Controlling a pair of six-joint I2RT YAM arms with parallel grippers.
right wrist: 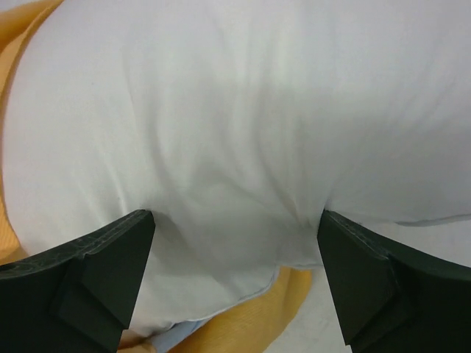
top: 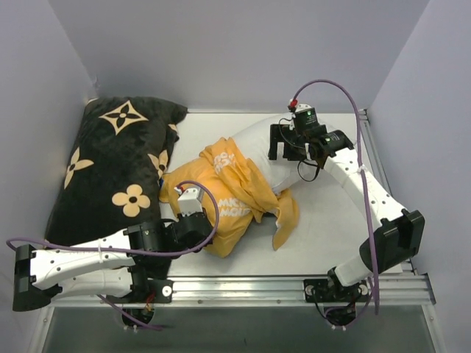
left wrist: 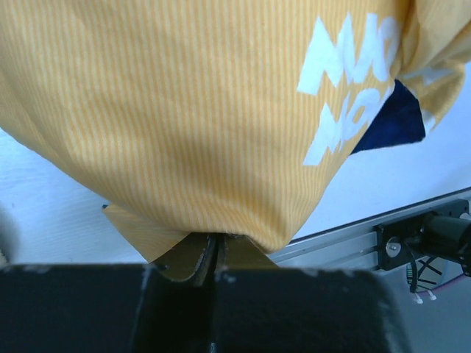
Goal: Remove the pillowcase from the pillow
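The orange-yellow pillowcase [top: 228, 197] with white lettering lies bunched mid-table, still round the near end of the white pillow [top: 259, 147], whose far end sticks out bare. My left gripper [top: 206, 234] is shut on a fold at the pillowcase's near-left edge; in the left wrist view the pillowcase [left wrist: 199, 118] fills the frame above the closed gripper [left wrist: 213, 257], with a bit of its blue face [left wrist: 397, 118] showing. My right gripper [top: 285, 151] is open, with both fingers pressed against the bare pillow [right wrist: 235, 110]. In the right wrist view that gripper [right wrist: 235, 243] straddles a bulge of it, orange pillowcase [right wrist: 243, 331] below.
A large black cushion [top: 110, 169] with beige flower motifs lies along the left side, touching the pillowcase. Grey walls enclose the table on three sides. An aluminium rail [top: 294, 283] runs along the near edge, also in the left wrist view [left wrist: 353, 235].
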